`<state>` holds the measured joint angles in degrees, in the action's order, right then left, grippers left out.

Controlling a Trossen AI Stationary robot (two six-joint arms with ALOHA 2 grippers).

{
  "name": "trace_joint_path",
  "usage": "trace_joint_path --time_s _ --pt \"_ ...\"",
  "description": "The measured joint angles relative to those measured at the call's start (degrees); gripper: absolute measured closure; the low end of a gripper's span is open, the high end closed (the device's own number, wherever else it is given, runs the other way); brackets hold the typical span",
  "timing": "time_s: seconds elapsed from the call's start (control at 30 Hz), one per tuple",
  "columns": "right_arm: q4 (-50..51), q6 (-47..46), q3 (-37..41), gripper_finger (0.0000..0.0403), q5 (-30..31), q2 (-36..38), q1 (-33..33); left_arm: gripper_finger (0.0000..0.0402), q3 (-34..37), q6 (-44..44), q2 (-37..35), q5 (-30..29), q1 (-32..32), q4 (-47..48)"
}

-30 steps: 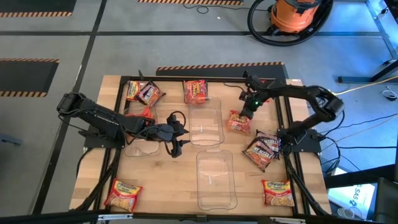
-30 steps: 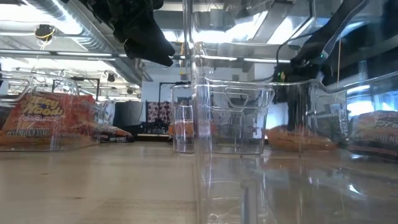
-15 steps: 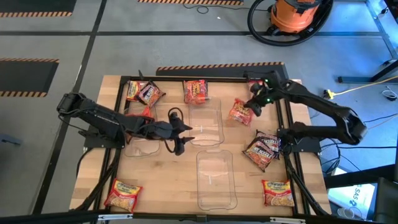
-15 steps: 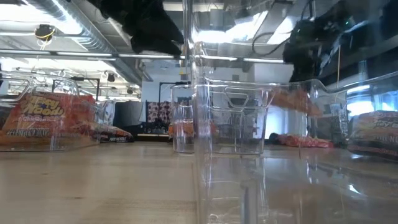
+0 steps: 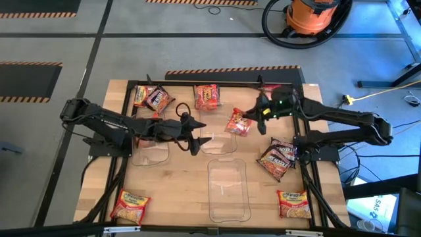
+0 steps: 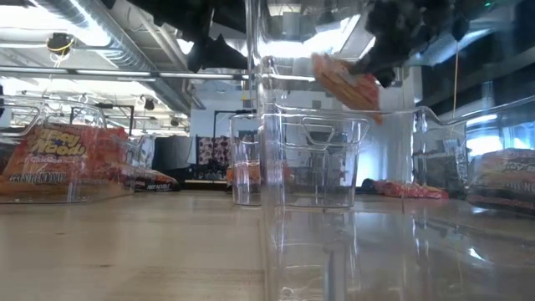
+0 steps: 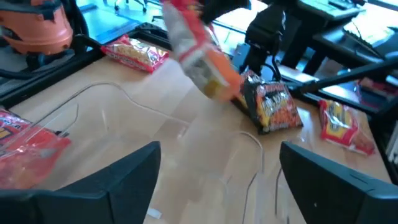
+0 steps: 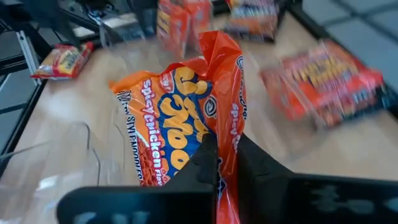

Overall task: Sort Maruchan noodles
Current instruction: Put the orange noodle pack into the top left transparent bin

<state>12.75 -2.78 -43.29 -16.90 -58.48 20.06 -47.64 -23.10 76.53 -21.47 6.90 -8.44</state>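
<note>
An orange-red Maruchan noodle packet (image 5: 238,123) hangs in the air beside the far right corner of the middle clear bin (image 5: 217,135), with my right gripper (image 5: 252,116) shut on it. The low view shows it tilted (image 6: 347,84) above the bin's rim. My left gripper (image 5: 191,135) hovers open over the middle bin's left edge, holding nothing; its fingers (image 7: 124,180) stand wide apart. Other packets lie flat on the table: two at the far left (image 5: 151,97), one at the far middle (image 5: 206,96), and dark ones at the right (image 5: 277,158). My right gripper pinches the orange packet between its two fingers at a crumpled edge of the wrapper (image 8: 225,144), at one end. The fingers come from the table's right, slanting down. The packet sticks out beyond the fingertips, lifted clear of table and bin, and tilted.
A second clear bin (image 5: 229,191) stands at the near middle and a third (image 5: 150,150) under the left arm. More packets lie at the near left (image 5: 129,205) and near right (image 5: 294,203) corners. A black frame (image 5: 125,131) runs round the table.
My right gripper has lifted the orange packet off the table at the right and carried it up and toward the table's left, tipping it, until it hangs by the middle bin. My left gripper has edged slightly toward the far right.
</note>
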Motion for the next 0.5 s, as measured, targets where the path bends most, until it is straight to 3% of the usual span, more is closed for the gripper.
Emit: trace_joint_path --time_s 0.17,0.5 --pt "-5.92 0.02 0.0 0.0396 7.02 -2.31 -7.58 0.0075 0.0 -0.78 0.0 -0.27 -0.31 -2.65" --pt "-15.89 0.01 -0.02 0.0394 14.24 -9.51 -17.01 0.008 -0.04 -2.01 2.64 1.17 0.96 -10.98"
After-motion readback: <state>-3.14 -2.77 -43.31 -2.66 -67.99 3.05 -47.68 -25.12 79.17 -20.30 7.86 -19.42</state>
